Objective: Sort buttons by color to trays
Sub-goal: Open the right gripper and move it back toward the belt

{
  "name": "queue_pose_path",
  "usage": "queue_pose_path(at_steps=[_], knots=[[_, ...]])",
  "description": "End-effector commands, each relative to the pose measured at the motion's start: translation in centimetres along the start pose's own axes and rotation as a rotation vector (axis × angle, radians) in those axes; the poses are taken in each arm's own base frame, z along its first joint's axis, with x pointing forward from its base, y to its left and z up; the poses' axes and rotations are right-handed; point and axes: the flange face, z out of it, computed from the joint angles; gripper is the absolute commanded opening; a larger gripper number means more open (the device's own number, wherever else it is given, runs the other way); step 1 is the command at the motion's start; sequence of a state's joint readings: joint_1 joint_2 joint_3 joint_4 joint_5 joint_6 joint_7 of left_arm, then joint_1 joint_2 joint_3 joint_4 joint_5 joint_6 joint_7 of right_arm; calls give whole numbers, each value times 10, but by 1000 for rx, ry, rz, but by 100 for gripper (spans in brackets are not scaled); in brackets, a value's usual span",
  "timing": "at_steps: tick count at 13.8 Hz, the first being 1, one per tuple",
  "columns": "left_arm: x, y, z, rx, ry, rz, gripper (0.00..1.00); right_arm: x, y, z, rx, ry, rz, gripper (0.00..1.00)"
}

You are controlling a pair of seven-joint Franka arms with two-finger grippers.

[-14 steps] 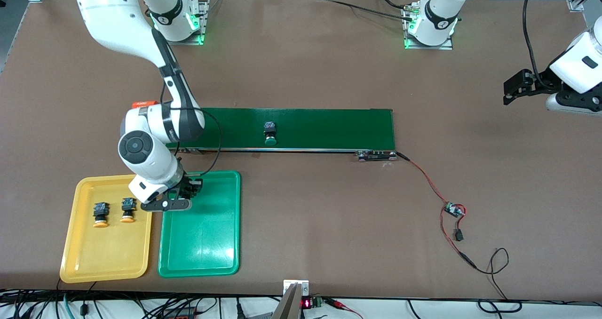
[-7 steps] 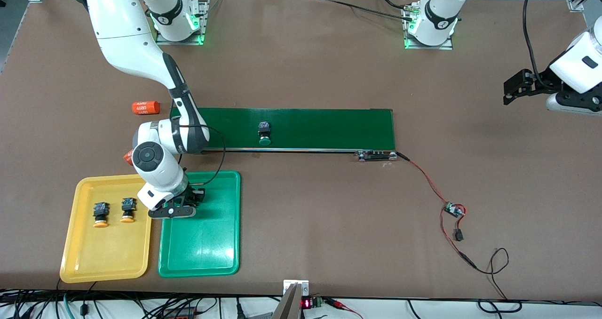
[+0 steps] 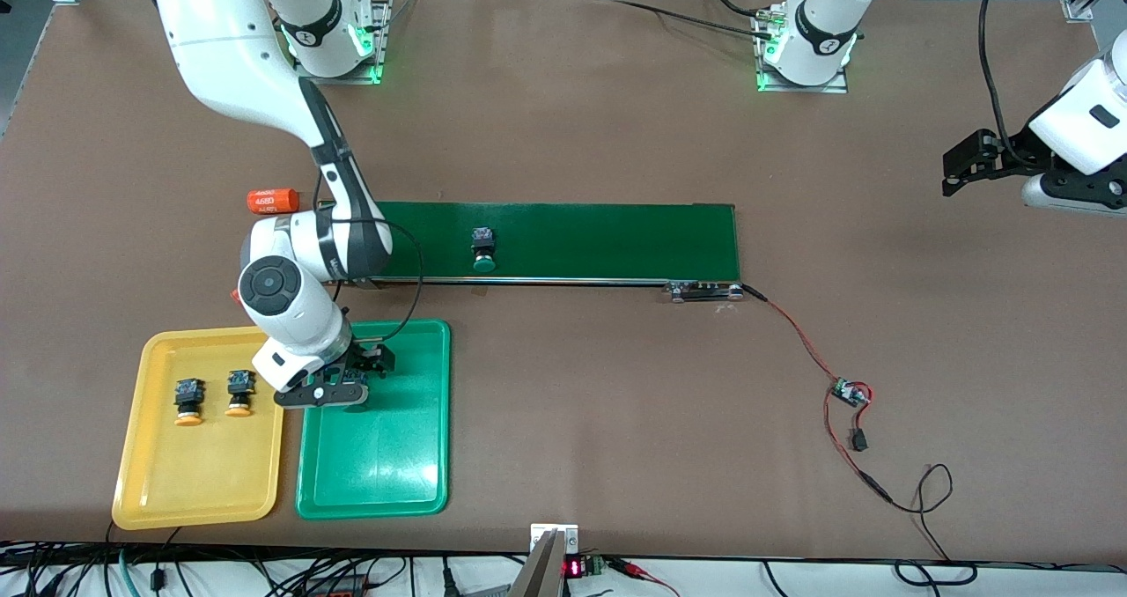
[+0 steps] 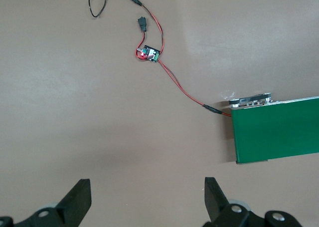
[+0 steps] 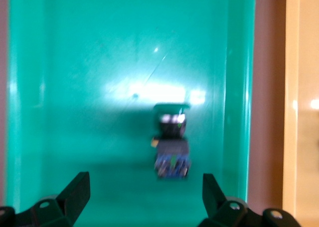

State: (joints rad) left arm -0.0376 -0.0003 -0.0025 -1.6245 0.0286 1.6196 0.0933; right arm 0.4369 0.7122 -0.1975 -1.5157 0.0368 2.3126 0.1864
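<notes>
My right gripper (image 3: pixel 352 379) hangs low over the green tray (image 3: pixel 387 456), at the tray's end nearest the belt. In the right wrist view its jaws (image 5: pixel 144 194) stand open, and a green-capped button (image 5: pixel 171 152) lies free on the green tray's floor (image 5: pixel 75 87) just ahead of them. In the front view the hand hides most of that button. A second green button (image 3: pixel 482 249) rides on the belt. Two orange-capped buttons (image 3: pixel 187 401) (image 3: pixel 239 392) sit in the yellow tray (image 3: pixel 158 482). My left gripper (image 3: pixel 964 161) (image 4: pixel 148 197) waits open over bare table at the left arm's end.
The long dark-green conveyor belt (image 3: pixel 616 240) runs across the middle of the table. An orange "4680" cylinder (image 3: pixel 273 200) lies beside its end nearest the right arm. A red-black wire leads from the belt to a small circuit board (image 3: pixel 850 393).
My right gripper has opened and let the green button go onto the green tray. The button on the belt has travelled toward the right arm's end. The left arm has not moved.
</notes>
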Motion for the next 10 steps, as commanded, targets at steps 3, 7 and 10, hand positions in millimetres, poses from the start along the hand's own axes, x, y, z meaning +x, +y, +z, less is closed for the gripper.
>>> queue_pose_path(at_steps=[3,7,10], knots=[[1,-4,-6,23,-7,14,100,-50,-43,-66,-6,-194,-12,100],[1,-4,-6,24,-7,14,100,-87,-82,-91,-4,-260,8,100],[1,-3,-6,23,-7,16,100,-109,-100,-92,-4,-272,26,100]])
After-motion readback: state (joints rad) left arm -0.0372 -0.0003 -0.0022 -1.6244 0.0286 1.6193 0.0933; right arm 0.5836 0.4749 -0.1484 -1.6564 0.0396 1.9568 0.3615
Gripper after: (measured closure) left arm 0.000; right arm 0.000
